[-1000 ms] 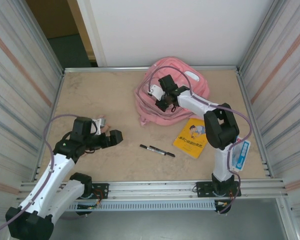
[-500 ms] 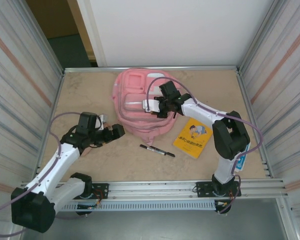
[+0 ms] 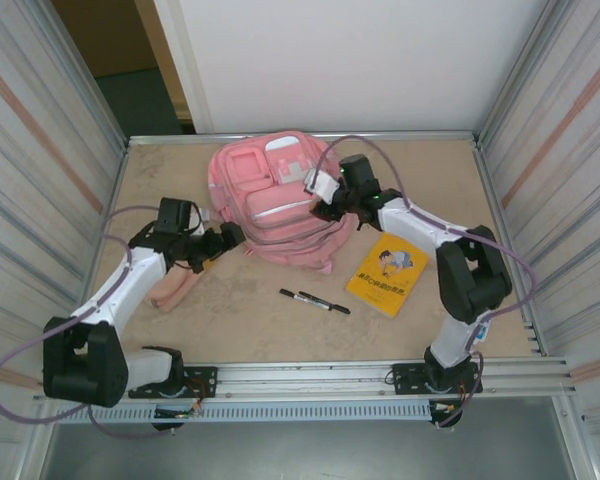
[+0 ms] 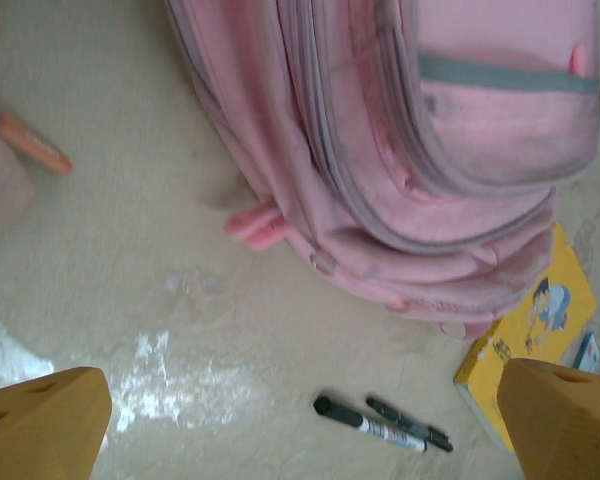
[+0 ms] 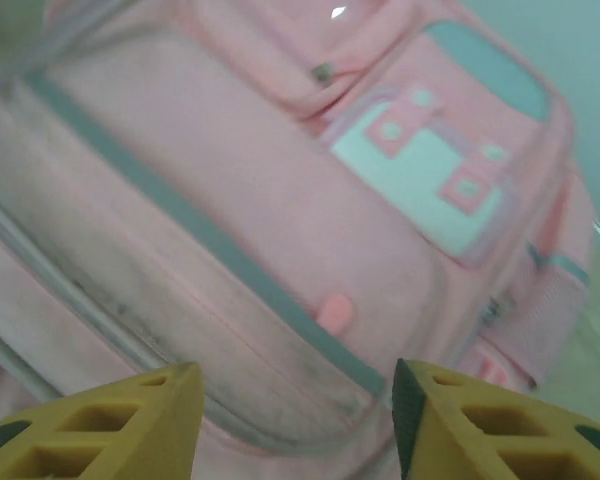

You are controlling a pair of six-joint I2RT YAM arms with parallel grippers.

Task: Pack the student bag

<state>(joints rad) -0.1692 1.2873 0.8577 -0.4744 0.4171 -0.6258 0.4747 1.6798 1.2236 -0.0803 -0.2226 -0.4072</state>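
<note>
Seen from above, the student bag [image 3: 280, 195] now lies flat at the far middle of the table [image 3: 180, 335], with its front pockets facing up. One second before, it was a crumpled heap further to the right. The right gripper [image 3: 328, 208] is at the bag's right edge, and the left gripper [image 3: 230, 236] has come close to its near left corner. A yellow book [image 3: 385, 263] and two pens [image 3: 315, 300] lie nearer to the bases, and a small pink pouch [image 3: 170, 285] lies beside the left arm. In the left wrist view, the left gripper [image 4: 305, 420] has its fingers spread wide with nothing between them, and the student bag [image 4: 430, 150] is just ahead. In the right wrist view, the right gripper [image 5: 295, 420] has its fingers apart above the student bag [image 5: 230, 250], near the white patch [image 5: 420, 170]. Nothing is gripped, although it was clenched a moment before, so it seems to have let the bag go. Probably the bag is now placed for packing, but no pocket looks open and nothing seems to be inside yet.
</note>
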